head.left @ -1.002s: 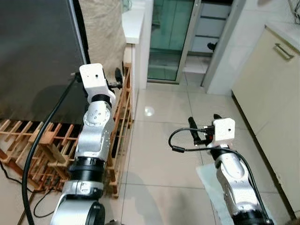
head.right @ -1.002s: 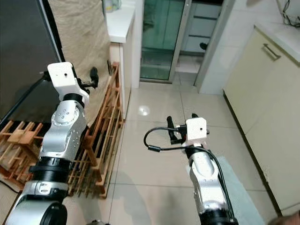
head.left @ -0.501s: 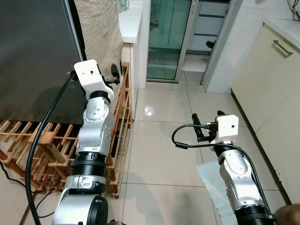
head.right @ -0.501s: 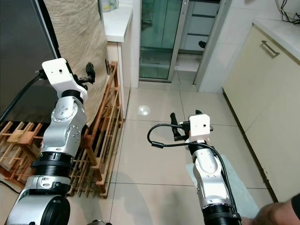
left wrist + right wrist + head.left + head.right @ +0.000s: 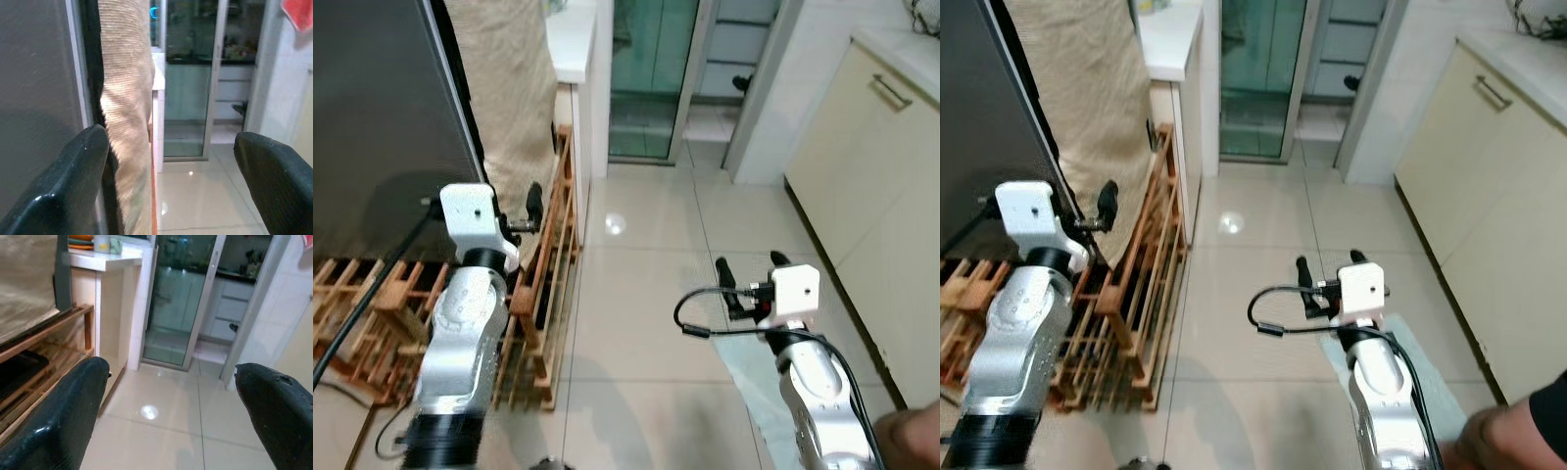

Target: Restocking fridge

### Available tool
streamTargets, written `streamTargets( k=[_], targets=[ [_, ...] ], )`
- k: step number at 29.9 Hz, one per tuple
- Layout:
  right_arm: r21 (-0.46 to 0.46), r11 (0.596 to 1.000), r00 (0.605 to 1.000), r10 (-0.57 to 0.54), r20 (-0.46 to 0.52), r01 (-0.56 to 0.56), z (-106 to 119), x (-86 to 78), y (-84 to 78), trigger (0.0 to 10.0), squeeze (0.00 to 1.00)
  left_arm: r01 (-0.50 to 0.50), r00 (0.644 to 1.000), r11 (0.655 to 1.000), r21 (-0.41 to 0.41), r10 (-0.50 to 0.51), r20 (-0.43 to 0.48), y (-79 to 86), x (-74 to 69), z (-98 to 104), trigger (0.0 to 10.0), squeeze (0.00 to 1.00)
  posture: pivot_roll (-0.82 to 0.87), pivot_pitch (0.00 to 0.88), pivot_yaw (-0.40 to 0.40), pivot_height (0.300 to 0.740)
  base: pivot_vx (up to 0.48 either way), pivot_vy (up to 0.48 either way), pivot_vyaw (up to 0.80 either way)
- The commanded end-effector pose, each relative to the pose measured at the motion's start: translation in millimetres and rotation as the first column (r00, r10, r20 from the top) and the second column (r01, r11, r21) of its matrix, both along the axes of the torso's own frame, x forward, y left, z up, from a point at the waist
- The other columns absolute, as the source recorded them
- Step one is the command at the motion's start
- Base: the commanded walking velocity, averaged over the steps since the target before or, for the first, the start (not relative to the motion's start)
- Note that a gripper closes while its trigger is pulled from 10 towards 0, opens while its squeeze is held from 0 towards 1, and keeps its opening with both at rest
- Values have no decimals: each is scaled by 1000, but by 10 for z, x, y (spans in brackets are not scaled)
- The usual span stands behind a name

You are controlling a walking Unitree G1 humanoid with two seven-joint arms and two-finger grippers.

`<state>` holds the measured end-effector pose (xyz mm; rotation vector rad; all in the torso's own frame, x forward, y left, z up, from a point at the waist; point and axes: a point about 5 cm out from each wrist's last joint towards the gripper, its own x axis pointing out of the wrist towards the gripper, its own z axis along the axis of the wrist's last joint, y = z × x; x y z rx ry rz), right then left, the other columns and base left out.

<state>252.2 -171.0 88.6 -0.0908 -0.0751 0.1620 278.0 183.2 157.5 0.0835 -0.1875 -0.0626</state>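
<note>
Both claws spread, empty — left claw (image 5: 530, 208) near the fridge (image 5: 382, 127) edge, right claw (image 5: 749, 279) over floor. Could snag the rack (image 5: 543, 294) — too close.

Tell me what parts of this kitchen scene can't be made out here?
- Fridge: cut off by the left eye view's edge; handle unseen.
- Items on the white counter: too small, blurred.
- Room past the glass door: dim, reflective.
- Person's hand: cut by the corner.
</note>
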Motion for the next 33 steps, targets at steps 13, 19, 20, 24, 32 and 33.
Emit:
streamTargets(
  k=[13, 19, 20, 24, 32, 33],
  targets=[
    [0, 1000, 999, 5, 32, -5, 99, 105, 8, 10000, 0, -101, 995, 984, -147, 97, -40, -58, -106, 6, 10000, 0, -34, 0, -29, 740, 69, 0, 0],
    [-12, 1000, 999, 22, 47, -22, 177, 183, 14, 10000, 0, -124, 992, 979, -164, 128, 15, -94, -85, 162, 10000, 0, -34, 0, -42, 740, 448, 52, 0],
    [-12, 1000, 999, 22, 47, -22, 177, 183, 14, 10000, 0, -124, 992, 979, -164, 128, 15, -94, -85, 162, 10000, 0, -34, 0, -42, 740, 368, 311, 0],
    [-16, 999, 999, 33, 36, -32, 156, 197, 13, 10000, 0, -156, 987, 974, -164, 161, 15, -59, -68, 179, 10000, 0, -28, 0, -47, 740, 315, 356, 0],
    [-9, 998, 998, 62, 22, -61, 119, 213, 92, 10000, 0, -238, 968, 959, -155, 247, 43, 30, 20, 304, 10000, 0, -21, 0, -44, 740, 0, 85, 0],
    [-7, 998, 998, 63, 20, -63, 117, 215, 98, 10000, 0, -241, 967, 958, -155, 251, 45, 39, 33, 316, 10000, 0, -21, 0, -43, 740, 0, 0, 0]
  ],
)
